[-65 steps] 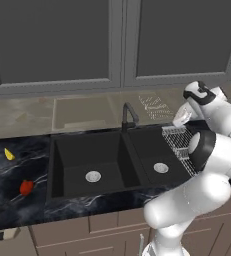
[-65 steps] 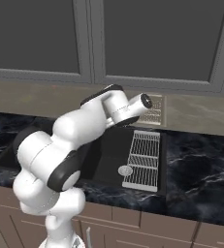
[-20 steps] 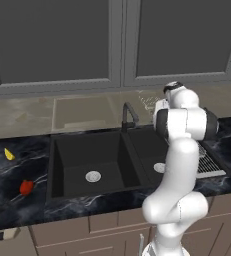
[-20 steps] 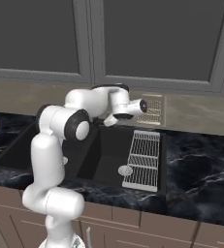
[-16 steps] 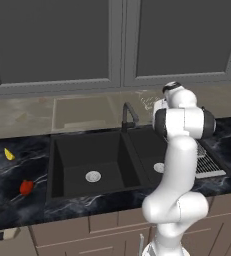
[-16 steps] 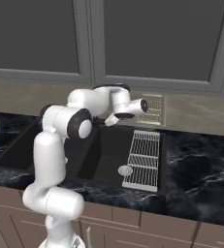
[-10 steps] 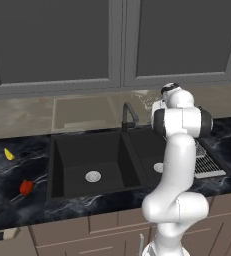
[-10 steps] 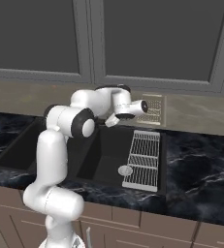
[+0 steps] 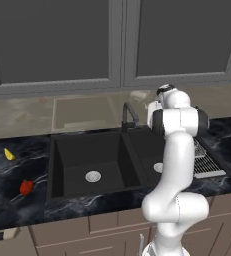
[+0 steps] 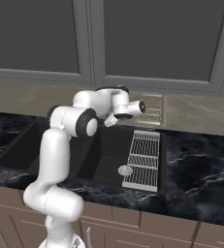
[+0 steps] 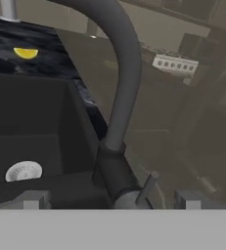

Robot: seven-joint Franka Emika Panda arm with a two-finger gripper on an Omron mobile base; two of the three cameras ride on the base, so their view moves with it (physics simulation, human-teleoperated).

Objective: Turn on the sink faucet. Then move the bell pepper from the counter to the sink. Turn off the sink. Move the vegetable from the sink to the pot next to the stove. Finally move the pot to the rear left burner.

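Faucet (image 11: 118, 97) stands at back rim of sink (image 9: 62, 165), between basins; we see its base and small lever right before gripper (image 11: 107, 199). Jaws spread wide either side of base, holding nothing. Pepper (image 9: 26, 187) lies on counter (image 9: 7, 200) left of sink, yellow wedge (image 9: 9, 154) behind it. Rack (image 10: 143, 160) covers sink's right side.

A small yellow wedge (image 9: 9, 154) lies at nine o'clock in the left base view. A silver wire rack (image 10: 143, 160) sits at four o'clock of centre in the right base view, under grey wall cabinets (image 10: 147, 38).
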